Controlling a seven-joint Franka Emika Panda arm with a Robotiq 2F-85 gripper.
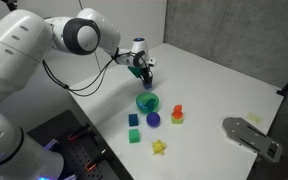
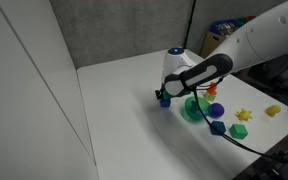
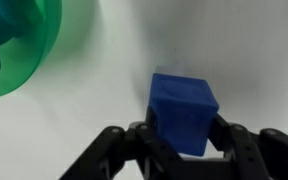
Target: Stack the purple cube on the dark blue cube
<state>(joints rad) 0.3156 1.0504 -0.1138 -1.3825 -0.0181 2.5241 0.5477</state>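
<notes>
Gripper (image 3: 184, 130) is clamping the purple cube (image 3: 184, 105) low over the desk (image 1: 214, 85). Dark blue cube (image 1: 134, 119) is sitting well apart, beyond the green bowl (image 1: 147, 102) from the gripper, near the purple ball (image 1: 153, 119). The carry is likely needing to clear that bowl.

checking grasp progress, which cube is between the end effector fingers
The purple cube, alone between the end effector fingers; the dark blue cube and green cube sit away from it near the purple ball.
</notes>
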